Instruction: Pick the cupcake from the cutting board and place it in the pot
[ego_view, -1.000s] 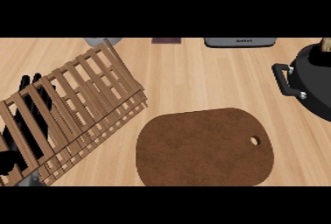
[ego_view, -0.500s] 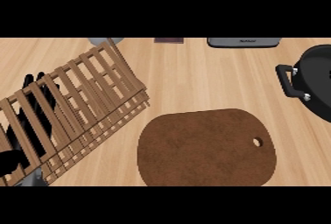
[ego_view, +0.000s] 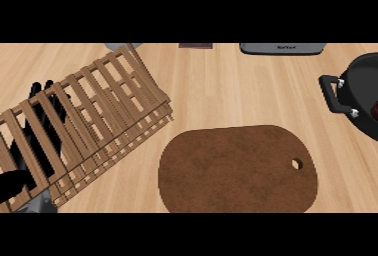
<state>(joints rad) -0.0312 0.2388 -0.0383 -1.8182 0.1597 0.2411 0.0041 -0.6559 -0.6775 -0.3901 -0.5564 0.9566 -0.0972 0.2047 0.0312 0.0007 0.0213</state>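
Wooden countertop (ego_view: 221, 85) holds a bare cutting board (ego_view: 236, 170) near its front edge and the pot (ego_view: 362, 95) at its right edge; we see a bit of the cupcake in the pot, our left hand (ego_view: 28, 150) resting straight-fingered behind the rack (ego_view: 96, 115), seemingly to keep clear

A dark brown rounded cutting board (ego_view: 236, 170) lies on the light wooden desk (ego_view: 221, 85) between a slatted wooden rack (ego_view: 88, 120) and a black handled pot (ego_view: 363, 70)
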